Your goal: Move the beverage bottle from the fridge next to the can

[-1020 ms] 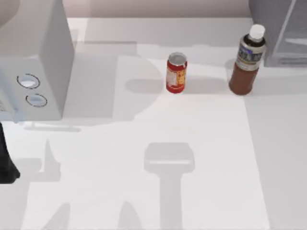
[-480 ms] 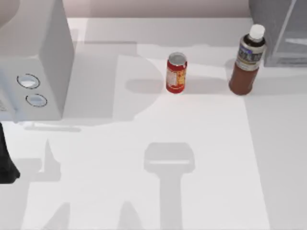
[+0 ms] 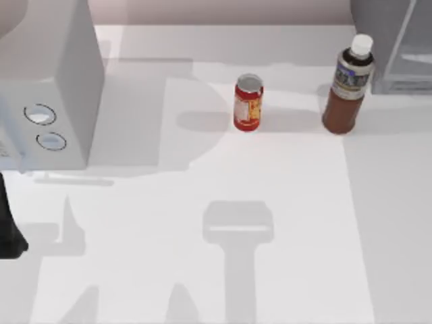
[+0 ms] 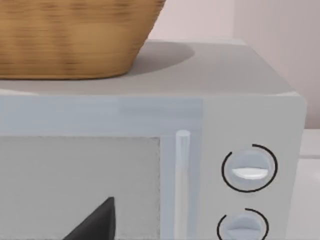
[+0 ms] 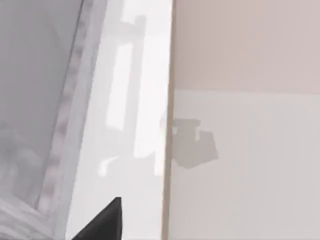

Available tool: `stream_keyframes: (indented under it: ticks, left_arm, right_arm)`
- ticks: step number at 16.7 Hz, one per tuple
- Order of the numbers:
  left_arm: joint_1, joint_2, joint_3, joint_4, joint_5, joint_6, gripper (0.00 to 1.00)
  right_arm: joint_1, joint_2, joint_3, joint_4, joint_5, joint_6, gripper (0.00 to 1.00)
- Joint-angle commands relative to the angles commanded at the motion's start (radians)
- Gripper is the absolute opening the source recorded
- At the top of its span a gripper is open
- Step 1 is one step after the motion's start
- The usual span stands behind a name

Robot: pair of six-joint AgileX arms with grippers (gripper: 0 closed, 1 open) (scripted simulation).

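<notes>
The beverage bottle (image 3: 347,86), brown with a white cap and a grey-blue label, stands upright on the table just left of the fridge (image 3: 395,40). The small red can (image 3: 248,102) stands upright to the bottle's left, a clear gap apart. Neither is held. A dark part of my left arm (image 3: 7,229) sits at the table's left edge, and my left gripper (image 4: 95,225) faces the dialled appliance. A dark tip of my right gripper (image 5: 100,222) shows beside the fridge's grey panel (image 5: 35,100).
A light grey appliance with two round dials (image 3: 47,88) fills the back left, and a woven basket (image 4: 70,35) rests on its top. The white tabletop is bare in the middle and front. Arm shadows fall across it.
</notes>
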Motion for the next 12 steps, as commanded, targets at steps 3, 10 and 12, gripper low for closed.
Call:
stream_keyframes:
  ticks: [3, 10, 12]
  left_arm:
    - [0.0, 0.0, 0.0, 0.0, 0.0, 0.0, 1.0]
    - [0.0, 0.0, 0.0, 0.0, 0.0, 0.0, 1.0]
    - [0.0, 0.0, 0.0, 0.0, 0.0, 0.0, 1.0]
  right_arm:
    - [0.155, 0.001, -0.005, 0.214, 0.035, 0.26, 1.0]
    - [0.382, -0.004, -0.013, 0.52, 0.085, 0.594, 1.0]
    - [0.386, -0.004, -0.013, 0.526, 0.086, 0.6, 1.0]
